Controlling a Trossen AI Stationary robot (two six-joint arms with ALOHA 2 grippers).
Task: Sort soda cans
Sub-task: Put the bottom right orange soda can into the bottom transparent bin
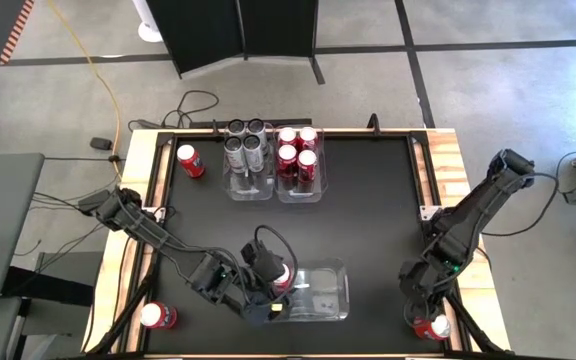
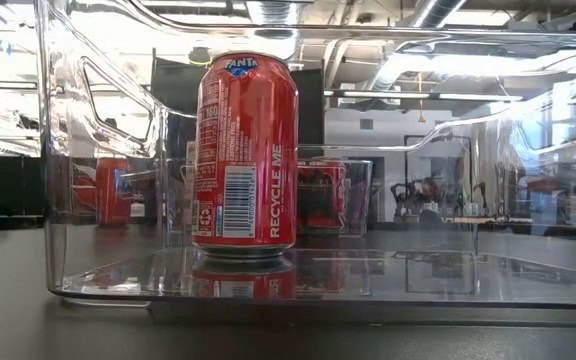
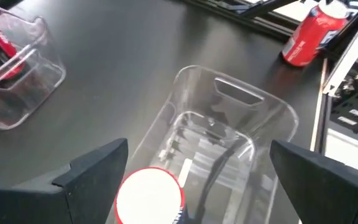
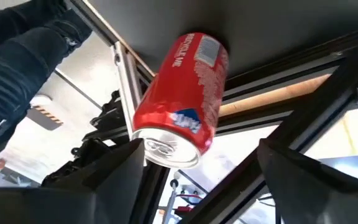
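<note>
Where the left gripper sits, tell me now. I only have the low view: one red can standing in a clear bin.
Observer: The left gripper hangs over that red can, fingers open on either side of it.
Operator: Report the right arm.
Observer: The right gripper is open at a second red can by the table's near right corner.
Operator: Give me the loose cans on the left.
Observer: Two, both red: a far-left can and a near-left can.
</note>
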